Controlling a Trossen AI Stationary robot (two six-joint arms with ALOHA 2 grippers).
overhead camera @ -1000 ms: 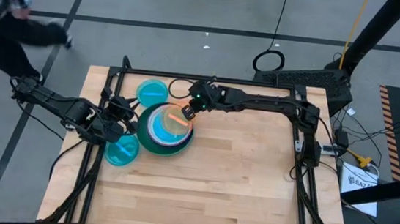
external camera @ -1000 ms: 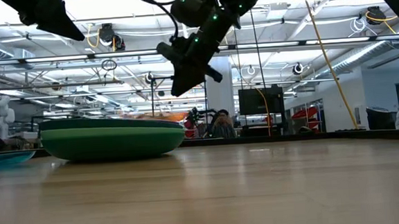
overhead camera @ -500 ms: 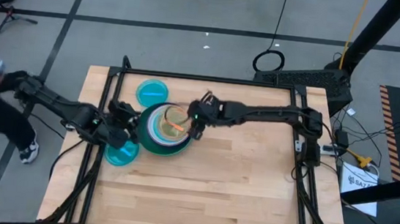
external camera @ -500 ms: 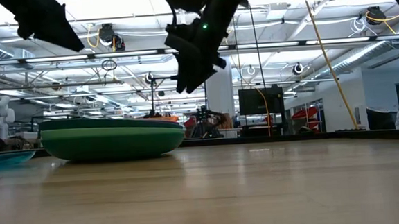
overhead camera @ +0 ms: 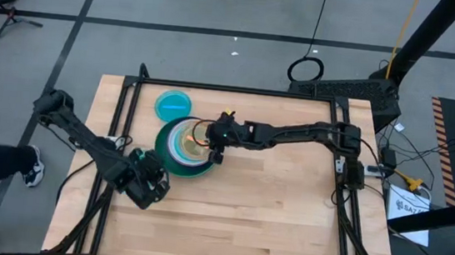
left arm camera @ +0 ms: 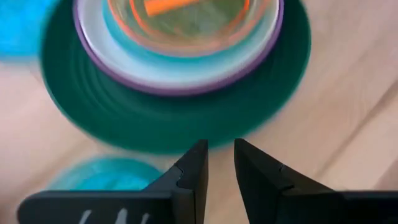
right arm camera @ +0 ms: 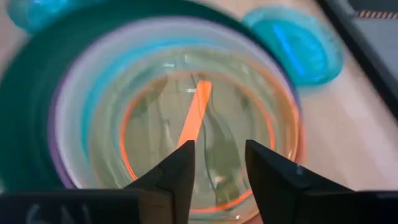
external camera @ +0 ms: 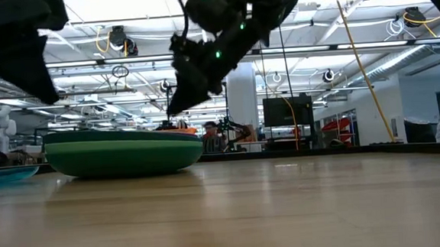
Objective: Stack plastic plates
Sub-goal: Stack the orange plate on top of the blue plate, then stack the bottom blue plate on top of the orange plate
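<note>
Right gripper point(right arm camera: 217, 168) hung over the stack, fingers spread, gripping nothing. Beneath it sat one translucent orange plate point(right arm camera: 205, 134), round, glossy, topmost. It lay on a light blue plate point(left arm camera: 130, 50), then a purple plate point(left arm camera: 93, 59), then a wide dark green plate point(overhead camera: 175, 163), on the wooden table point(overhead camera: 286, 217). Two loose translucent blue plates: one point(overhead camera: 173, 104) beside the stack, one point(left arm camera: 102, 175) under the left gripper point(left arm camera: 217, 165), whose fingers were narrowly parted, empty.
</note>
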